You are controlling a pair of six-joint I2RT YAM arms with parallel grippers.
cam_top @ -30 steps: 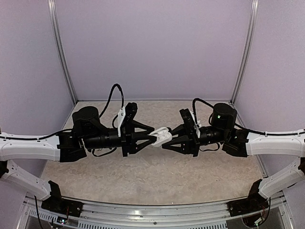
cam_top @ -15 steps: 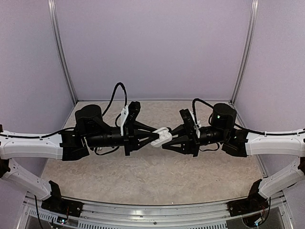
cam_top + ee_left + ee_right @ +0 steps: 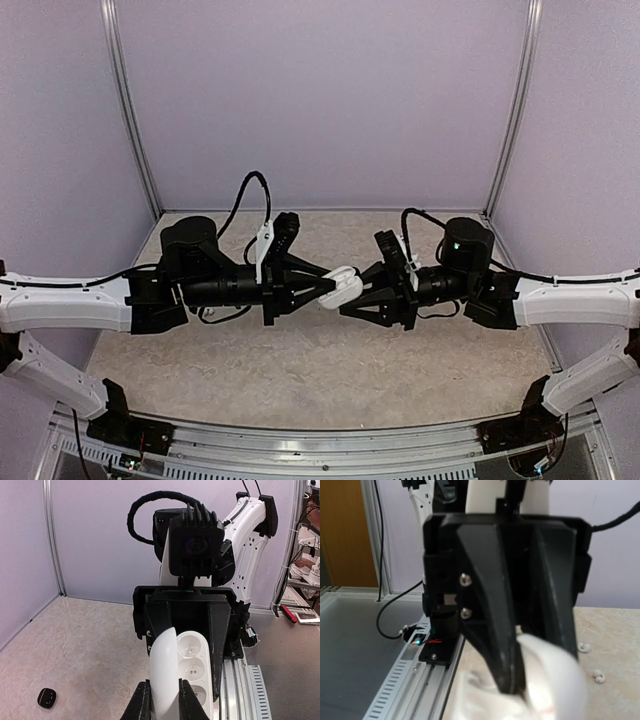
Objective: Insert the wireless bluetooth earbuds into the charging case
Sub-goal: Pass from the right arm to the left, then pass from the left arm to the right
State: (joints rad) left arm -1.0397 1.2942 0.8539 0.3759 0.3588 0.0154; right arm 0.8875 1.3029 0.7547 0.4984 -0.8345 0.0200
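Left gripper, top view: we see the left gripper [image 3: 322,289] raised over mid-table, reaching right, with its tips at the white charging case [image 3: 343,281].
Right gripper, top view: the right gripper [image 3: 356,292] reaches left to the same case from the other side.
Left gripper, left wrist view: nearly closed, its fingers [image 3: 142,706] pinching the case's raised lid [image 3: 164,672].
Right gripper, left wrist view: its jaws flank the case body; we cannot tell whether they press it.
Small black item [image 3: 46,698], left wrist view: on the table [image 3: 90,640], far side; too small for us to name.
White earbuds [image 3: 583,647], right wrist view: one lies on the table beyond the case, the second earbud [image 3: 598,676] near it.
Case, right wrist view: a white blur at the bottom.
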